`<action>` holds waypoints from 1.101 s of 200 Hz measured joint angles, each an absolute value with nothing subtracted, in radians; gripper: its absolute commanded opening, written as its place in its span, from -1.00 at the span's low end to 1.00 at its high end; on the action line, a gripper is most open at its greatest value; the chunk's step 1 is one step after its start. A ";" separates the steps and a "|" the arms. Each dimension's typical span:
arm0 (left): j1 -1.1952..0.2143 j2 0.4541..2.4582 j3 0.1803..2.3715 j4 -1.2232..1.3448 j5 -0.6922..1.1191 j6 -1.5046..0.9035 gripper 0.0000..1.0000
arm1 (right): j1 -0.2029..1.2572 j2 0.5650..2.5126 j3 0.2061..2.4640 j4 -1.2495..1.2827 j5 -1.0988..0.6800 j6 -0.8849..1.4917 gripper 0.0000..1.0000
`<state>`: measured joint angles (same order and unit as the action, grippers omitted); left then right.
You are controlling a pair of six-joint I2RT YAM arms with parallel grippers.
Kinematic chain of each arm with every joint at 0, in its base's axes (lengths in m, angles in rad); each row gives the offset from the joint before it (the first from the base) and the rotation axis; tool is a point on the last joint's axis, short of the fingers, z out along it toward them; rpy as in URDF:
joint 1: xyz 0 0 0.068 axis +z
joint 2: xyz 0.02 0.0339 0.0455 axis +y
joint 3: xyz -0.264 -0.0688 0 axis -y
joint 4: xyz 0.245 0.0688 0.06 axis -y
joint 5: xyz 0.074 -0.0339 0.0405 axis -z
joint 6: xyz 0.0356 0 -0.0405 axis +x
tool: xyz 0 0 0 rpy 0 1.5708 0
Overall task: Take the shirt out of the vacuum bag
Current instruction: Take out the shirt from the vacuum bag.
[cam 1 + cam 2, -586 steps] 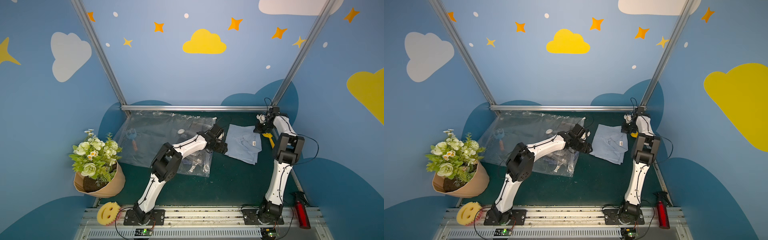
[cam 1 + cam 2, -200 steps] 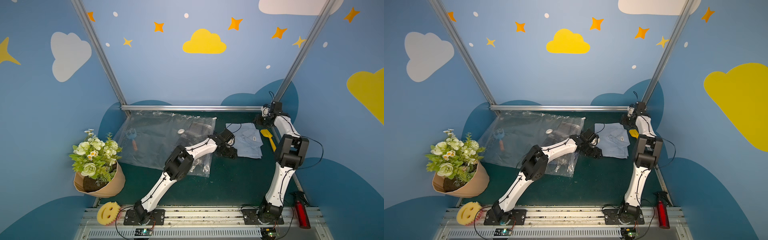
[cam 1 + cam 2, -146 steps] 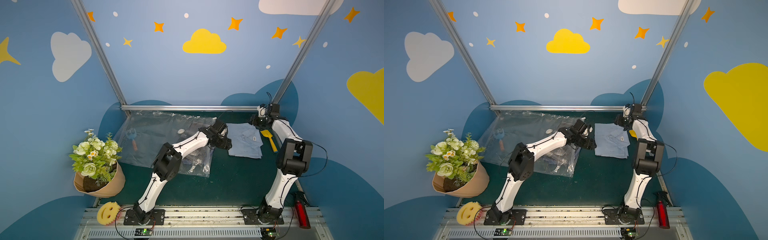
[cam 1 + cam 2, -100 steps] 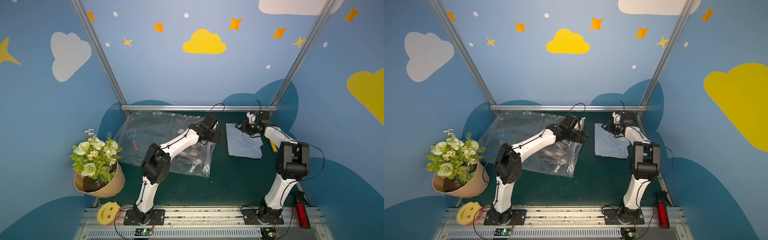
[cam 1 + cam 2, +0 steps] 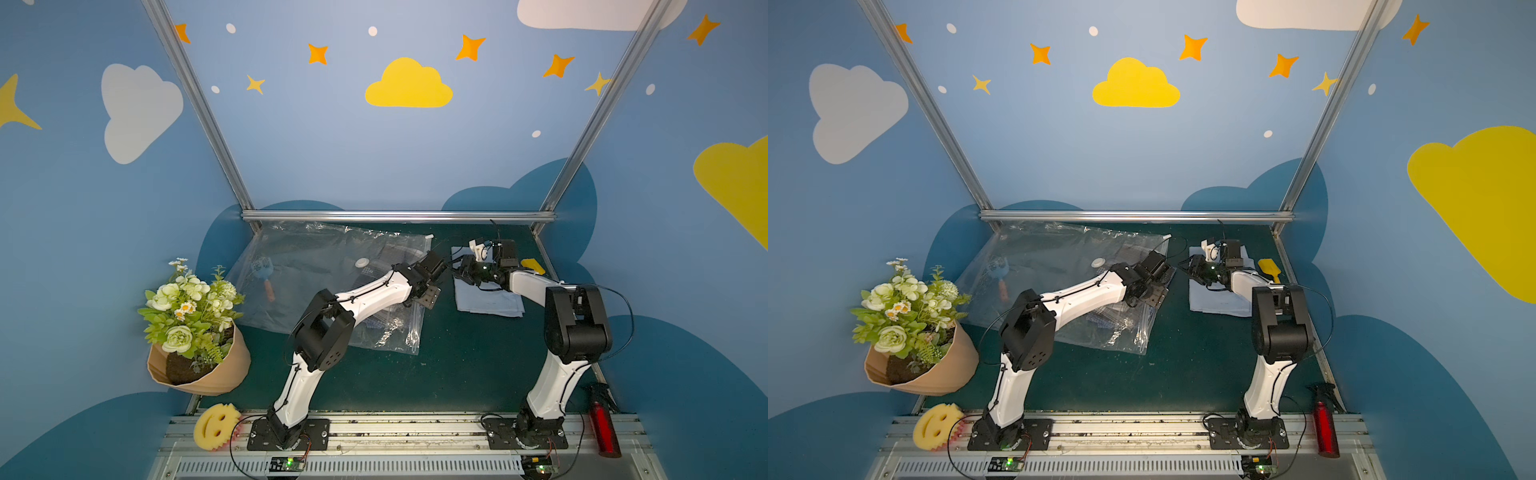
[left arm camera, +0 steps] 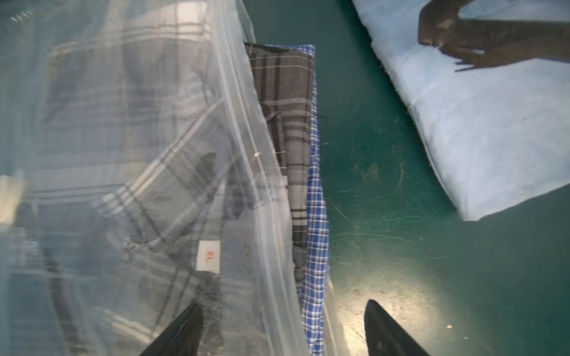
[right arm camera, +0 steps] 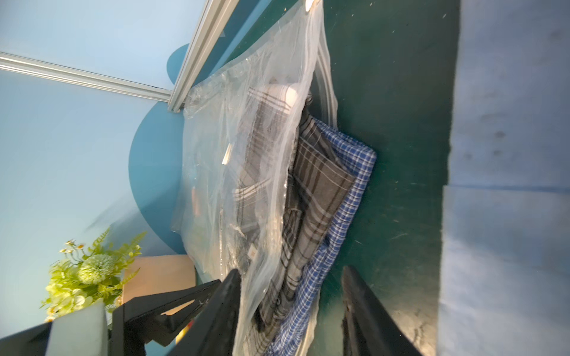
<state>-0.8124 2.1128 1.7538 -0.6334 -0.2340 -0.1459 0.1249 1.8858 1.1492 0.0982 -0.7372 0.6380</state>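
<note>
1. The dark green tabletop [image 5: 457, 365] carries everything here.
2. The large clear, crinkly plastic vacuum bag [image 5: 316, 266] lies flat on the tabletop's far left part. Its open mouth is turned toward your right arm.
3. A folded pale blue shirt [image 5: 490, 301] lies outside the bag on the tabletop, near the mouth and apart from the plastic.
4. A folded grey plaid shirt [image 6: 287, 101] pokes partly out of the mouth. It lies on a blue-and-white checked shirt [image 6: 317, 215] whose edge shows beside it. The rest of the plaid shirt sits under the film.
5. Your left tool [image 6: 283, 306] hangs over the bag's mouth edge, jaws spread wide and grasping nothing. One fingertip is above the film, the other above bare tabletop.
6. Your right tool [image 7: 290, 272] is above the pale blue shirt's edge and points at the mouth, jaws parted and empty. The film runs close by one finger; the blurred wrist view may hide a touch.
7. The round white valve [image 5: 362, 262] sits on the bag's upper face.
8. The small white slider clip [image 5: 429, 236] sits at the mouth's far corner.
9. A white size tag [image 6: 208, 255] marked XL shows under the film.
</note>
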 measured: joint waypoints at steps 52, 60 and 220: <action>-0.812 2.188 1.764 -0.647 -0.279 -0.137 0.41 | 0.128 1.906 1.144 0.170 -0.762 0.685 0.01; -0.813 2.200 1.764 -0.651 -0.279 -0.137 0.38 | 0.128 1.906 1.144 0.175 -0.764 0.685 0.01; -0.820 2.211 1.830 -0.707 -0.331 -0.132 -0.74 | 0.197 2.061 1.227 0.192 -0.813 0.697 -0.01</action>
